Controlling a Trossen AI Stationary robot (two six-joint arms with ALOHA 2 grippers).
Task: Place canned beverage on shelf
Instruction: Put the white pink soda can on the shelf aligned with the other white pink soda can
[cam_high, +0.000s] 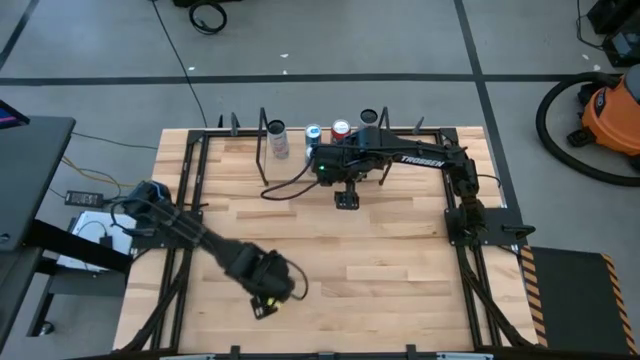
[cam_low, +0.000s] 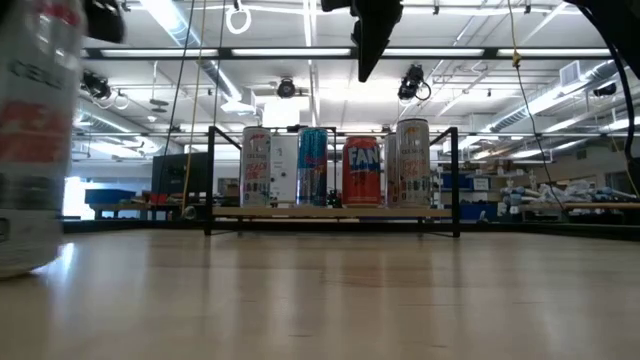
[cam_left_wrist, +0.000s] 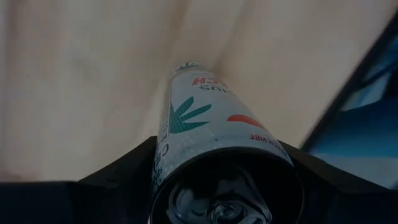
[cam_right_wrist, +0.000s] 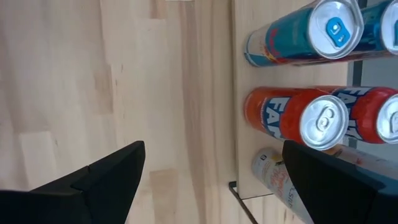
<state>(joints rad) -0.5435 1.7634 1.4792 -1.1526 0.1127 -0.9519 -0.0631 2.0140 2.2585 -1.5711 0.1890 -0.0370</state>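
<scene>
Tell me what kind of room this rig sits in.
Probably a large lab or workshop hall. The low view shows a high ceiling with strip lights and workbenches behind the shelf. The high view shows a grey taped floor and an orange shop vacuum beside the table.

Left arm reached diagonally from its base toward the table's near edge; the left gripper (cam_high: 266, 290) pointed downward, its fingers (cam_left_wrist: 124, 171) closed on either side of a held object. Right arm extended leftward, wrist bent down; the right gripper (cam_high: 346, 200) hung with fingers (cam_right_wrist: 106, 171) spread wide.
</scene>
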